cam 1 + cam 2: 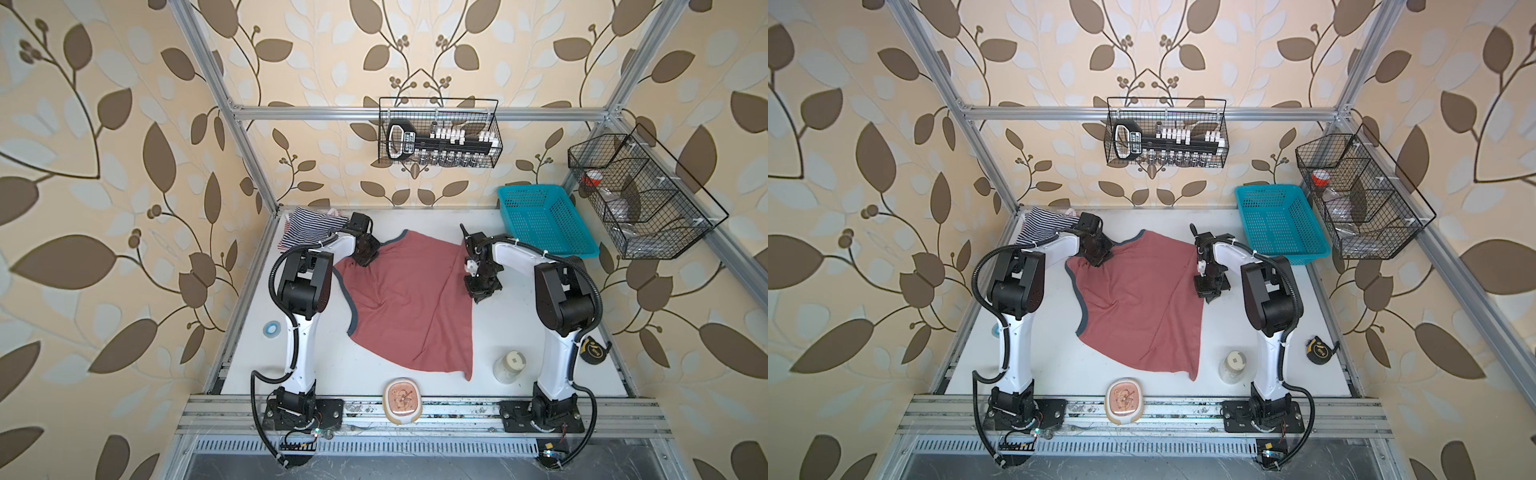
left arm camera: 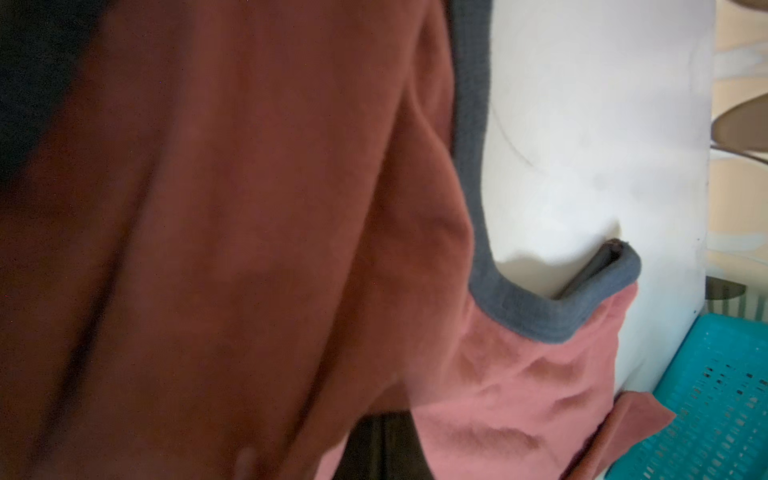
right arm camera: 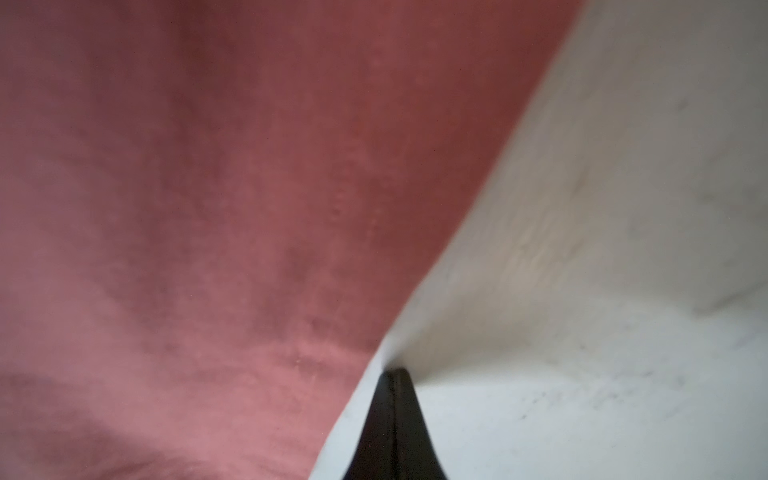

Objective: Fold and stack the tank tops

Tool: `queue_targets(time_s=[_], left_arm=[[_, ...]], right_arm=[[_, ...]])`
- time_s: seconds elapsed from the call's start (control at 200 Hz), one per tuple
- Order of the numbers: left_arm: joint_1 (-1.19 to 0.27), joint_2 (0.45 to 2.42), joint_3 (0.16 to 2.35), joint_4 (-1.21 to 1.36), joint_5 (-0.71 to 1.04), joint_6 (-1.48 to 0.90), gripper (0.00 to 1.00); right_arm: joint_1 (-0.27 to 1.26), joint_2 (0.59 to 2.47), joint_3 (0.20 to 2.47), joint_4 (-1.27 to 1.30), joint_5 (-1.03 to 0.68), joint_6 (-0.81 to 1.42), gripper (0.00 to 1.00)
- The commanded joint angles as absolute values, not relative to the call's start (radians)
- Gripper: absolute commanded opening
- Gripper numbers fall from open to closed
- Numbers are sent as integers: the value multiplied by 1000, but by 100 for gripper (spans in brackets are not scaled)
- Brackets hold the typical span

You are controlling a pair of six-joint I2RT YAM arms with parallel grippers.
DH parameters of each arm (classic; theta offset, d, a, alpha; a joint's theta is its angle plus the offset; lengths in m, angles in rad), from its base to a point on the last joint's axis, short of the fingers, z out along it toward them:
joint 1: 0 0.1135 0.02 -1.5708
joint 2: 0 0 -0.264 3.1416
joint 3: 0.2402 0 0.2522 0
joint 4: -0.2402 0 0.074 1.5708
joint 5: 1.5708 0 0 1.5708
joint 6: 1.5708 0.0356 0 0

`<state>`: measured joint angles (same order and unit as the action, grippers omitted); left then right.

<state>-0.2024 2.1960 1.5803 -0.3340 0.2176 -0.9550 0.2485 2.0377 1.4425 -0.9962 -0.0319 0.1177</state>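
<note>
The dusty red tank top (image 1: 409, 299) lies spread mid-table (image 1: 540, 332), the left pincer (image 1: 365, 259) clamped on its far-left corner and the right pincer (image 3: 392, 374) nipping its right edge, seemingly ready to fold.

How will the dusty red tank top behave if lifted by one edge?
Probably floppy: the dusty red tank top lies creased across the table. Likely to sag and drag, since it spreads wide and thin.

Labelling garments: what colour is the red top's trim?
Grey-blue trim on the red top; left wrist view shows it best.
</note>
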Motion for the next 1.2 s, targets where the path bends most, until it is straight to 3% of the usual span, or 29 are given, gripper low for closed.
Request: queue_targets(time_s=[0.0,0.15,0.35,0.875,1.195], left_arm=[[-181,2188,1507,-425,119,-1005,0],[-181,2147,1447,-372,117,-1051,0],[-181,2155,1463,-377,120,-1052,0],[-175,2198,1565,-403,128,-1042,0],[-108,2189,1559,-391,129,-1054,0]], right_arm=[[243,2055,1471,-1022,-12,98,0],[254,1971,1465,-1020,-10,124,0],[337,1881,1409,-994,-142,132,0],[358,2018,1330,-928,-178,142,0],[294,2068,1327,-970,-76,131,0]])
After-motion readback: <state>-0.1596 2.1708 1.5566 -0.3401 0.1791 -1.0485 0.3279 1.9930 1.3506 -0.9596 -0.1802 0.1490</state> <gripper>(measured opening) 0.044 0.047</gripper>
